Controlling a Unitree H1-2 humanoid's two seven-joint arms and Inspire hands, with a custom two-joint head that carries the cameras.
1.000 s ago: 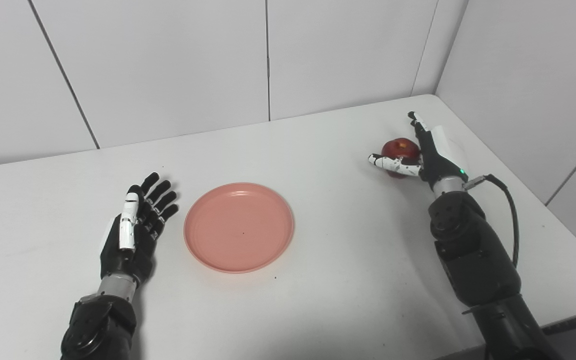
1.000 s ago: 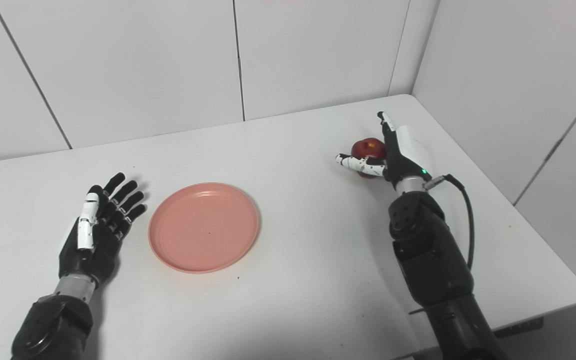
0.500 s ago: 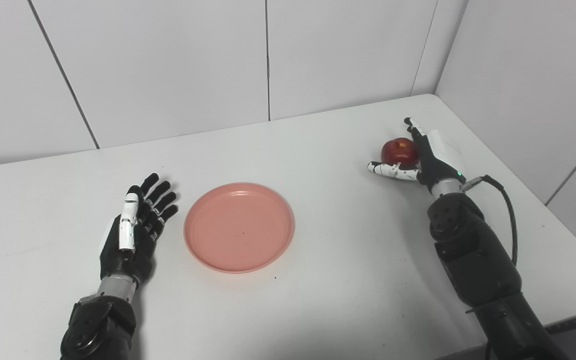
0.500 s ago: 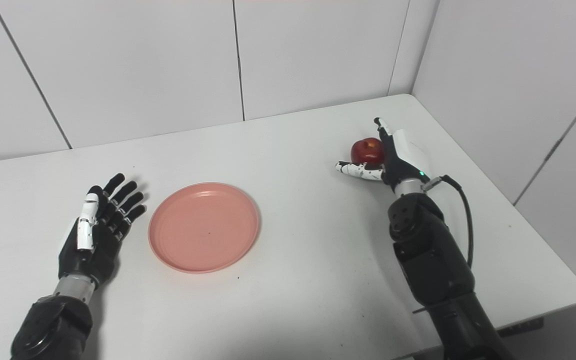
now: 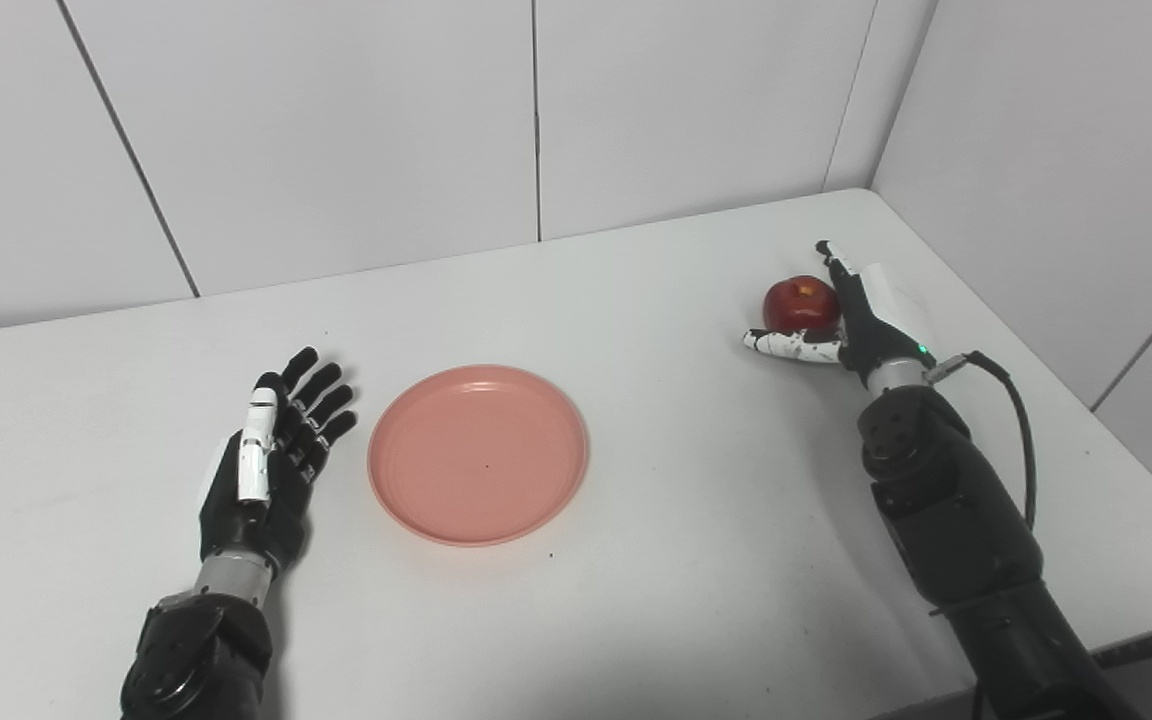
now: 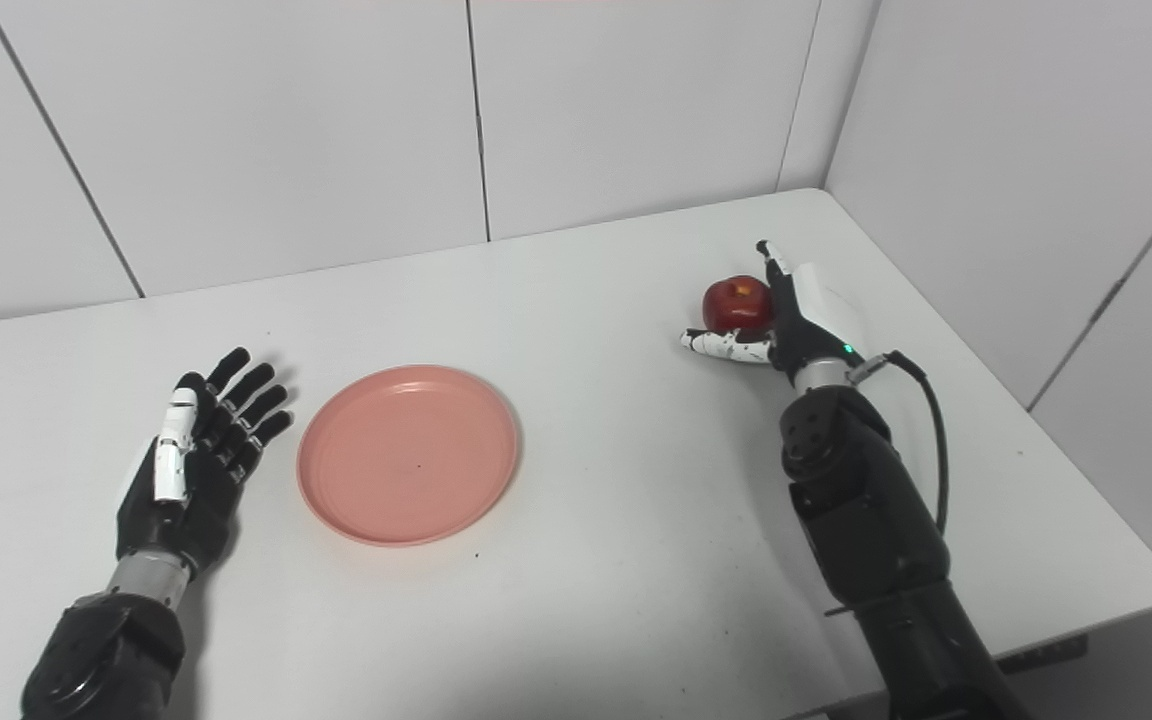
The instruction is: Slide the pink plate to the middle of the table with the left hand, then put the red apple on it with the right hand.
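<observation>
The right hand (image 5: 861, 318) is wide open and holds nothing — its fingers stand up along the far right side of the apple (image 5: 800, 302), and its thumb is held above the table (image 5: 696, 500) just in front of the fruit. Whether the fingers touch the skin I cannot tell. The plate (image 5: 478, 453) lies well to the left of that hand, just right of the left hand (image 5: 271, 450), which is held thumb-up with fingers spread, empty, not touching the rim.

The risk, as I judge it, is the apple itself: round and smooth, it may roll away to the left, off the open side, if the fingers close unevenly — or slip out mid-carry if thumb and fingers meet too low on it. A loose hold could also drop it short of the plate.
</observation>
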